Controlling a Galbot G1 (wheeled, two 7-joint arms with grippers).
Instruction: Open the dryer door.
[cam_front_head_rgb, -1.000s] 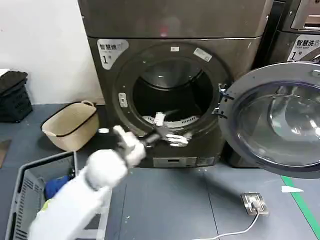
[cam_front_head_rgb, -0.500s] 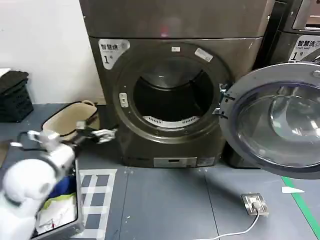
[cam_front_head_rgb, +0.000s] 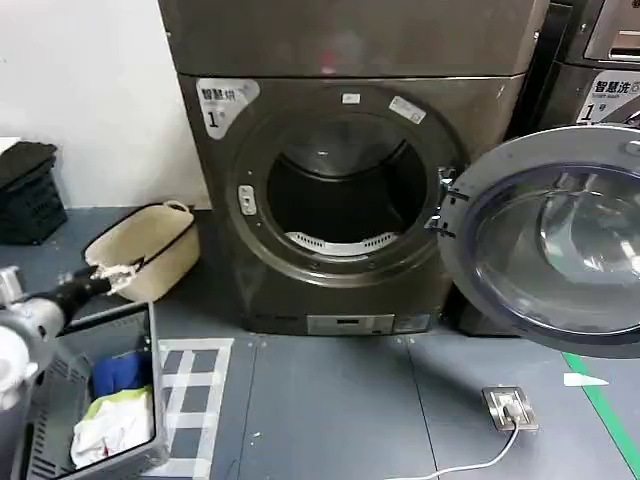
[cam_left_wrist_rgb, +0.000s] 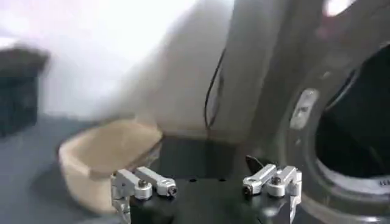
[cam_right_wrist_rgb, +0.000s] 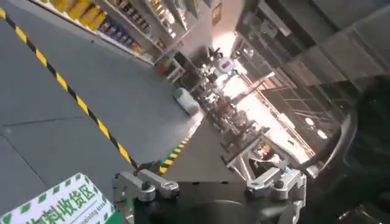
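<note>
Head view: dryer door wide open (right); left gripper far left.

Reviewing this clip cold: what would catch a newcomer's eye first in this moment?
The dryer door, a big chrome-rimmed porthole, hangs wide open to the right of the dark grey machine marked "1", baring the dark drum opening. At the left edge, the left gripper, open, sits by the beige basket, above a grey crate holding cloths. The right gripper is open too, away from the door.
</note>
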